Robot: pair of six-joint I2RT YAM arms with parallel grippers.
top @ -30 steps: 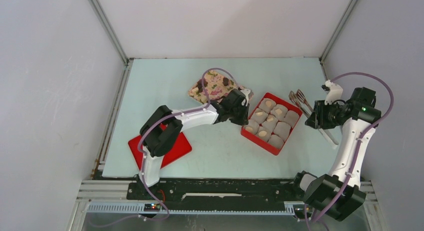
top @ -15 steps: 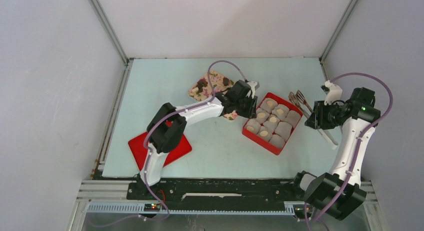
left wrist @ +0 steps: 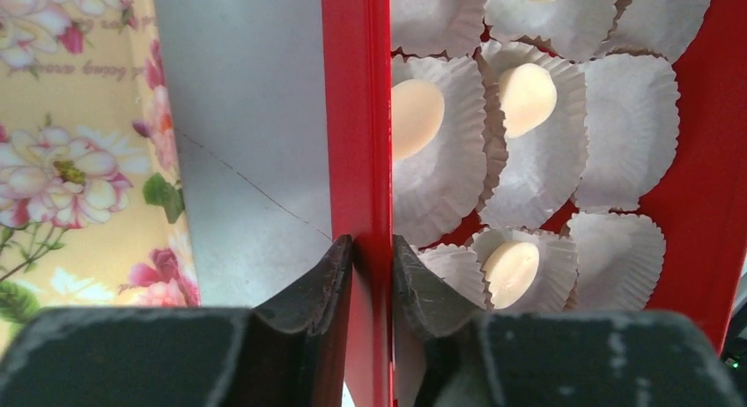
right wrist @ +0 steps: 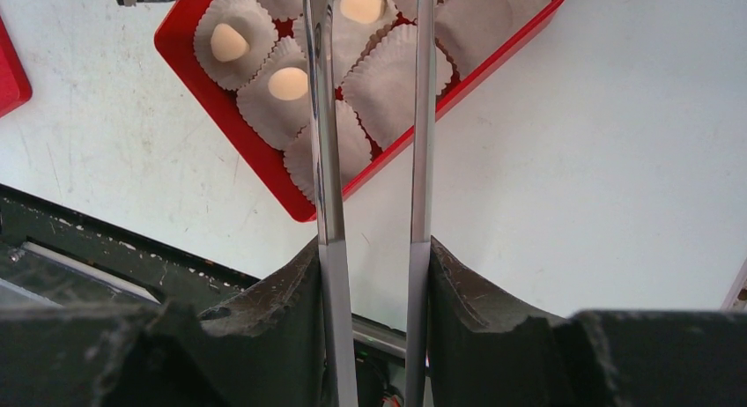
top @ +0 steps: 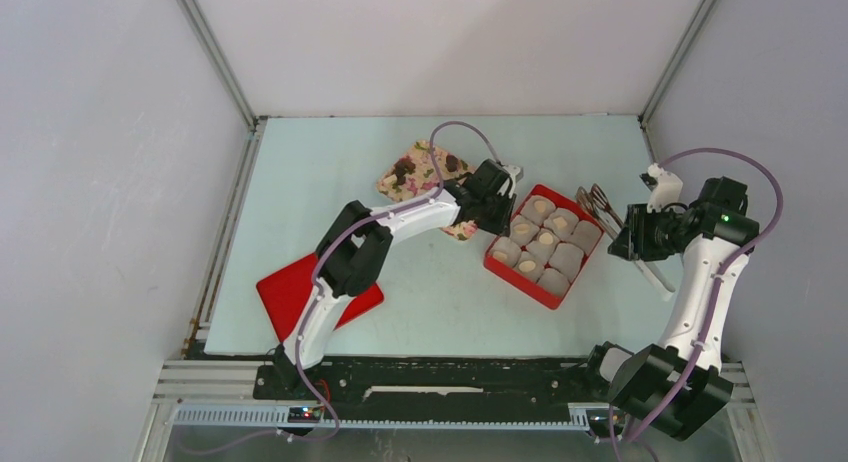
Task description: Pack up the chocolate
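The red box point(top: 520, 287) holds several white paper cups, some with pale cream chocolate point(left wrist: 414, 116) in them. My left gripper point(left wrist: 372, 257) is shut on the box's left wall point(left wrist: 357, 116), one finger outside and one inside; it shows in the top view point(top: 497, 214) at the box's far-left corner. Dark chocolate lumps point(top: 405, 169) lie on the flowered tray point(top: 425, 182) behind it. My right gripper point(right wrist: 374, 257) is shut on metal tongs point(right wrist: 321, 116), held right of the box point(right wrist: 255, 160) in the top view point(top: 625, 237).
A flat red lid point(top: 290, 292) lies at the front left by the left arm's base. The flowered tray's edge point(left wrist: 70, 160) is just left of the box wall. The tongs' tips point(top: 598, 197) hang near the box's right corner. Enclosure walls stand on both sides.
My left gripper has moved right and back, along the box's left wall, with the arm stretched out further. The box and right arm have barely moved.
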